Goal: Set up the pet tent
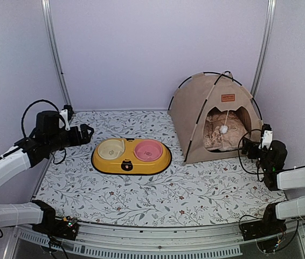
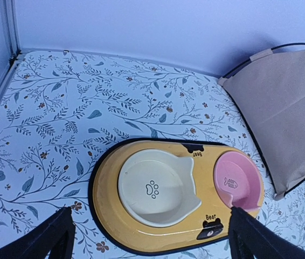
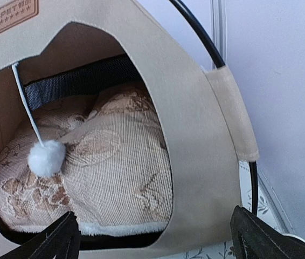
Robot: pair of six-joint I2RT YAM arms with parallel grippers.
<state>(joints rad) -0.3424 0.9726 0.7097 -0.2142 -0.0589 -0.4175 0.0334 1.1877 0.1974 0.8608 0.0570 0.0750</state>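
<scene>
The beige pet tent (image 1: 196, 116) stands upright at the back right of the table, its black poles arched over it. It has a brown label patch (image 1: 228, 98) and a white pom-pom (image 1: 224, 129) hanging in the arched doorway. A tan floral pillow (image 3: 104, 178) lies inside. My right gripper (image 1: 253, 145) is open and empty, just in front of the tent's right front corner; its fingertips (image 3: 260, 240) frame the doorway. My left gripper (image 1: 88, 132) is open and empty at the left, above the table. The tent's side (image 2: 282, 118) shows in the left wrist view.
A yellow double pet bowl (image 1: 131, 155) with a cream dish (image 2: 158, 186) and a pink dish (image 2: 238, 181) sits mid-table, left of the tent. The floral table cover (image 1: 141, 199) spans the surface. Grey walls enclose back and sides.
</scene>
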